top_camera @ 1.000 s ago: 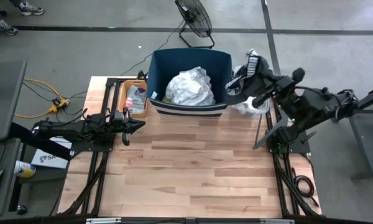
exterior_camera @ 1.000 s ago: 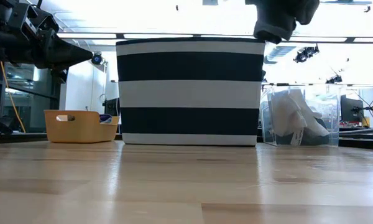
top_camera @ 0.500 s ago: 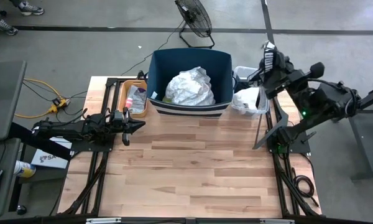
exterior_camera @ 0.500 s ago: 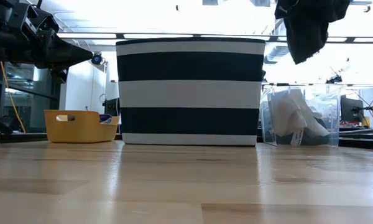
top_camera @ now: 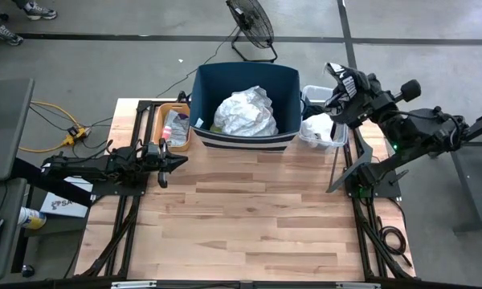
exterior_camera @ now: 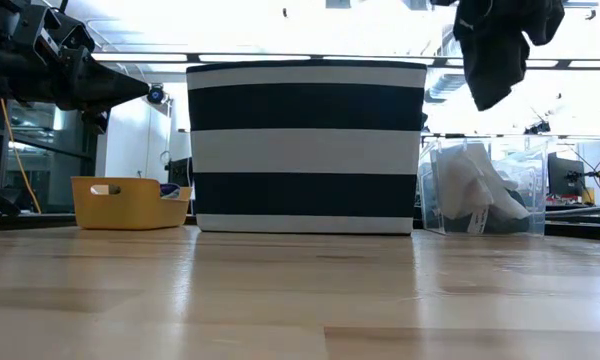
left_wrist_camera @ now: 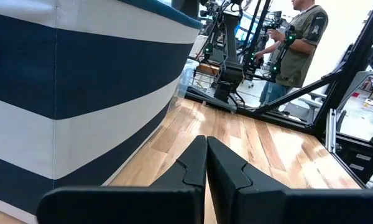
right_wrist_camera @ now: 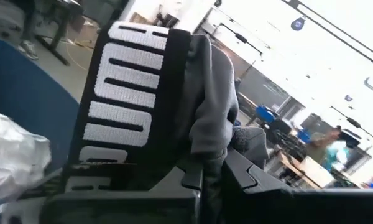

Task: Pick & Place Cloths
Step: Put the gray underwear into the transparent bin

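Dark grey shorts (top_camera: 344, 83) with a black, white-lettered waistband (right_wrist_camera: 127, 93) hang high in the air over the clear box (top_camera: 321, 128), right of the navy bin (top_camera: 283, 76). My right gripper (top_camera: 337, 95) is shut on them. In the low view the shorts (exterior_camera: 495, 50) dangle above the level of the bin's rim. A crumpled white cloth (top_camera: 245, 112) lies inside the bin. More white cloths (exterior_camera: 470, 190) sit in the clear box. My left gripper (top_camera: 177, 158) is shut on nothing and waits level at the table's left side, beside the bin (left_wrist_camera: 81, 93). My right gripper pinches bunched grey fabric of the shorts (right_wrist_camera: 211, 134) just beside the waistband, between its two fingers. The fingers lie about level. The shorts are lifted clear of everything, and their loose part (exterior_camera: 492, 80) hangs slack below the gripper.
A small orange tray (top_camera: 173, 124) with small items stands left of the bin at the table's far edge. A floor fan (top_camera: 251, 22) stands behind the table. A person (left_wrist_camera: 301, 43) stands in the room beyond the table. The near wooden tabletop (top_camera: 249, 217) is bare.
My right gripper has carried the shorts from beside the bin's right rim toward the table's right edge, over the clear box. Its wrist has rolled, and the shorts now hang longer below it. It stays shut.
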